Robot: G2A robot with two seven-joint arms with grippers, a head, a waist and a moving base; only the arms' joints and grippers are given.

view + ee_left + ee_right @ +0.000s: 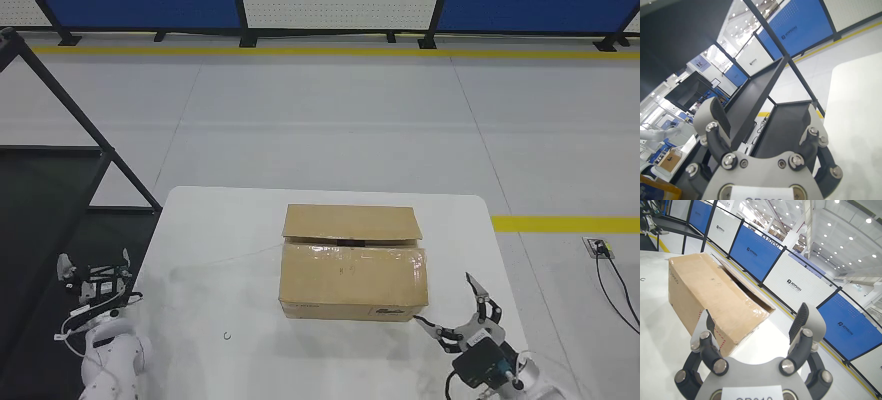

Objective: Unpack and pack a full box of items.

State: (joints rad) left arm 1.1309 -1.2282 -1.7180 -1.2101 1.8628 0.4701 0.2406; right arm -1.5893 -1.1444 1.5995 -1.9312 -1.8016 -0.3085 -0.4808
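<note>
A small dark C-shaped piece [228,335] lies on the white rounded table [200,255]. A black metal-framed rack [60,200] stands beside it. Blue and white perforated partition panels [340,12] line the far floor behind a yellow stripe [300,50].

The box [350,265] sits centred on the table [200,290], right gripper [442,299] near its front right corner, left gripper [95,266] off the left edge.

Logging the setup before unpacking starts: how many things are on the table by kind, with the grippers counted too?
Cardboard box: 1
Small dark C-shaped bit: 1
Grippers: 2 (left gripper, right gripper, both open)
Total: 4
</note>
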